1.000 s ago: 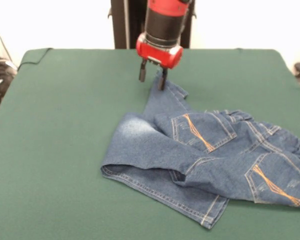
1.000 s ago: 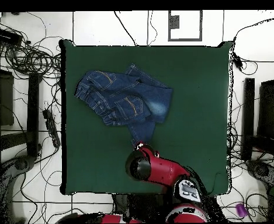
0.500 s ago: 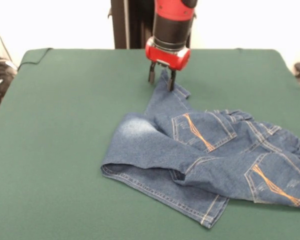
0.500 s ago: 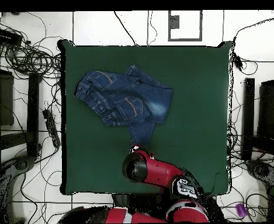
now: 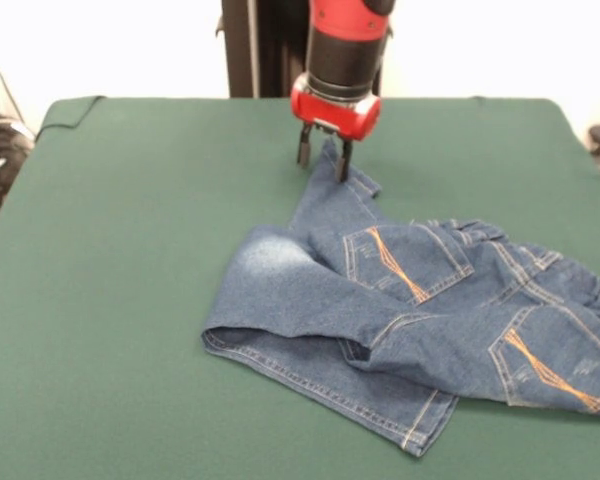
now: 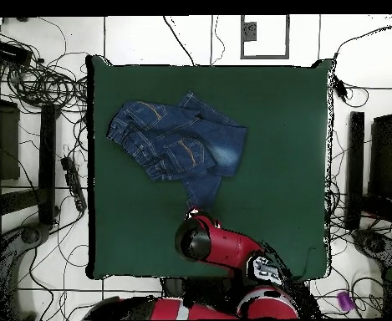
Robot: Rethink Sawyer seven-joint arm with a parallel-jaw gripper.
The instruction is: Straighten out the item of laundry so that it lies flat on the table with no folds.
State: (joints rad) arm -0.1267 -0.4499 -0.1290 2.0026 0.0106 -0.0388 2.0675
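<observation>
the jeans (image 5: pixel 410 320) are seen crumpled toward one side of the green table (image 5: pixel 130 250), one leg folded across the other; the gripper (image 5: pixel 322 160) is set at the far cuff, its two fingers wide open with the hem between them, though not yet clamped; this coming grasp is judged a means of drawing that leg out straight; no brand, label or writing can be read
</observation>
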